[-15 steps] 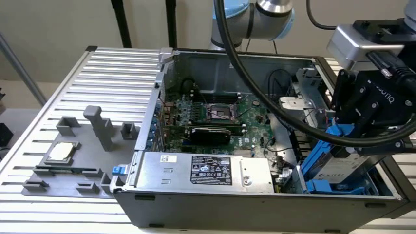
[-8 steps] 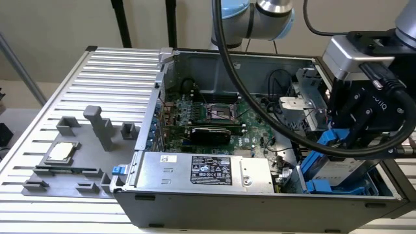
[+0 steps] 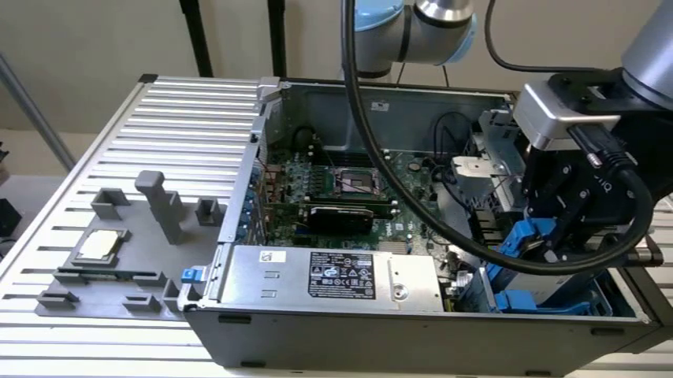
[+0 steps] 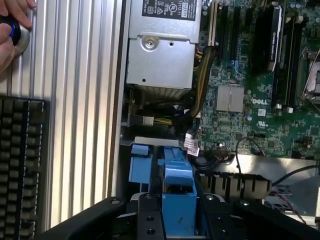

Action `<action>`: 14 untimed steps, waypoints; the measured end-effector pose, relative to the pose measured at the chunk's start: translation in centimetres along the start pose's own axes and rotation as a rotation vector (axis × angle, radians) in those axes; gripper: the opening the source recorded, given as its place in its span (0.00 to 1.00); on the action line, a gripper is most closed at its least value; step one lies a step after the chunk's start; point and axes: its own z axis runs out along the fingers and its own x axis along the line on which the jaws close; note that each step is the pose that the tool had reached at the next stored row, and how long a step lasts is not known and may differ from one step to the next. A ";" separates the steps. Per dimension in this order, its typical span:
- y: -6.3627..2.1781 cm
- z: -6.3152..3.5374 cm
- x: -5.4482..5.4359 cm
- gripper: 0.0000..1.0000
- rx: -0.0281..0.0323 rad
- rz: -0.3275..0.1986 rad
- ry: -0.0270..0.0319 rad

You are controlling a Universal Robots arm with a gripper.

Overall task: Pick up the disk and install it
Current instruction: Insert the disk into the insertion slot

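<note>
Clamped by the gripper (image 3: 557, 250) on its blue frame: the disk (image 3: 522, 236), at the exterior view's right, inside the open computer case (image 3: 421, 335). Held low in the case's corner there, right over a blue drive bay (image 3: 526, 303); cannot tell whether touching the bay or just clear of it. Under the blue frame, a tilted strip of the silver-grey body. Close beside it, toward the exterior view's left, a bundle of cables and then the green circuit board (image 3: 347, 185).

From the wrist, the disk (image 4: 177, 182) as a blue block pinched between two black fingers (image 4: 147, 217), pressed against it on either side. Just beside it, a second blue piece (image 4: 140, 165) of the bay.

Along the case's near wall, a silver box with a black label (image 3: 336, 276), between the disk and the case's other end. Looping down from the arm (image 3: 431, 27) across the case, a thick black hose (image 3: 363, 118).

Well apart from the disk, at the exterior view's left, on the slatted table (image 3: 189, 102): a grey tray (image 3: 116, 295) with a small square chip (image 3: 100, 246) resting on it.

Near the case in the wrist view, a black keyboard (image 4: 20, 165) on the slats and a person's hand (image 4: 12, 20) on a round button (image 4: 17, 34).
</note>
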 end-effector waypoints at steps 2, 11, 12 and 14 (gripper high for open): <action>-0.01 0.36 0.0 0.00 0.0000 -0.003 -0.0001; -0.06 2.00 0.0 0.00 -0.0002 -0.017 0.0004; -0.06 2.18 0.0 0.00 -0.0003 -0.019 0.0005; -0.07 2.54 0.0 0.00 -0.0003 -0.021 0.0005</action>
